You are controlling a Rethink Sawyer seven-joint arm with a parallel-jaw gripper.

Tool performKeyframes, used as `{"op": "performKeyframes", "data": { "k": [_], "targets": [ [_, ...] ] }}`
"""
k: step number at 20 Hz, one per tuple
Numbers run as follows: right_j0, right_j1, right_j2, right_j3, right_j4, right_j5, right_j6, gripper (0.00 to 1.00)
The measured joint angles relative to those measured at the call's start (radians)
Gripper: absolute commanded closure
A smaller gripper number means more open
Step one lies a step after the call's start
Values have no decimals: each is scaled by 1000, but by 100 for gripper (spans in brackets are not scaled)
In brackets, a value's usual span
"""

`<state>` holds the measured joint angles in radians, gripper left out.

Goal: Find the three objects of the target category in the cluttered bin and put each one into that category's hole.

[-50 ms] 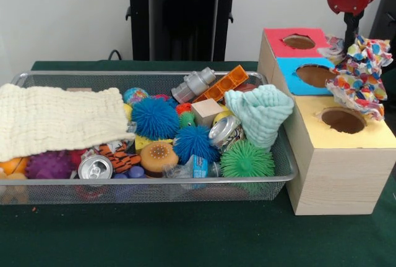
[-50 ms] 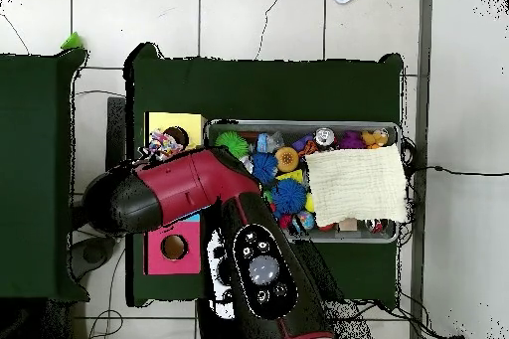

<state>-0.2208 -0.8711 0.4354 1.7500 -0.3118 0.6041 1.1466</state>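
Hanging just above the wooden box's (image 1: 337,174) yellow hole (image 1: 343,120), the colourful cloth (image 1: 362,75) dangles below your arm; your fingers are closed on it. Beside the box, the wire bin (image 1: 148,190) sits on green worktop (image 1: 185,236).

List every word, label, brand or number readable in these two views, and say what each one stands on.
No text can be read in either view.
Small packet with a blue label at the front of the wire bin: print is there, but too blurred to read.
Silver can: only its top shows, no lettering.
Wooden box with three holes: plain red, blue and yellow panels, no signs.
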Motion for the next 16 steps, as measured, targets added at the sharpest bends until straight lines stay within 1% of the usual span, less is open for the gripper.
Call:
{"op": "performKeyframes", "data": {
  "k": [16],
  "targets": [
    [1, -1, -2, -2, -3, -42, 0, 100]
  ]
}}
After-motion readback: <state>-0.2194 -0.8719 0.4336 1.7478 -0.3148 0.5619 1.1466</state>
